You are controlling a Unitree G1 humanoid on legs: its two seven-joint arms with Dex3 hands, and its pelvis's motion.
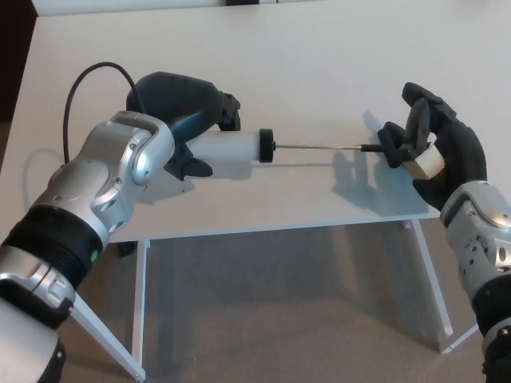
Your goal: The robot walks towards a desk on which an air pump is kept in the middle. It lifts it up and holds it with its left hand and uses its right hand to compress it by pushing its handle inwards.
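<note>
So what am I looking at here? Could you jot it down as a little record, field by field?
Setting: white desk seen from the robot's head
Object: air pump, white barrel with black end cap
Pump rod: thin metal rod extended out of the barrel
Left hand: wrapped around the pump barrel, holding it above the desk
Right hand: fingers against the black T-handle
Cable: black cable looping behind the left arm
Stage: pump held by the left hand, not yet compressed

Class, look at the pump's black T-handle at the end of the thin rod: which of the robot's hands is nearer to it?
Right. The right hand is at the T-handle, fingers against it. The left hand grips the pump's white barrel at the far end of the rod.
</note>
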